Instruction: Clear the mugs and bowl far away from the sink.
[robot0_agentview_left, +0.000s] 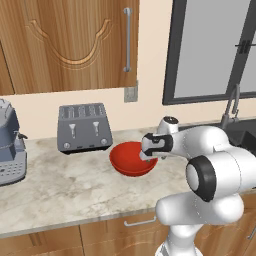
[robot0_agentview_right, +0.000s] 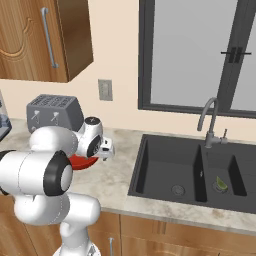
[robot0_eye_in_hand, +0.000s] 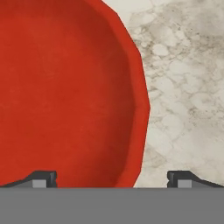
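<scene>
A white robot arm reaches over a marble surface (robot0_agentview_left: 60, 185). Its claw (robot0_eye_in_hand: 111, 177) hangs spread wide above the right rim of a red bowl (robot0_agentview_left: 131, 160), one fingertip (robot0_eye_in_hand: 43, 178) over the bowl's inside, the other over bare stone, gripping nothing. The bowl sits just right of a grey toaster (robot0_agentview_left: 84, 127), left of the black sink (robot0_agentview_right: 192, 170).

Bare counter (robot0_agentview_left: 65, 185) left of and before bowl (robot0_agentview_left: 131, 159); toaster (robot0_agentview_left: 84, 127) close behind it.
</scene>
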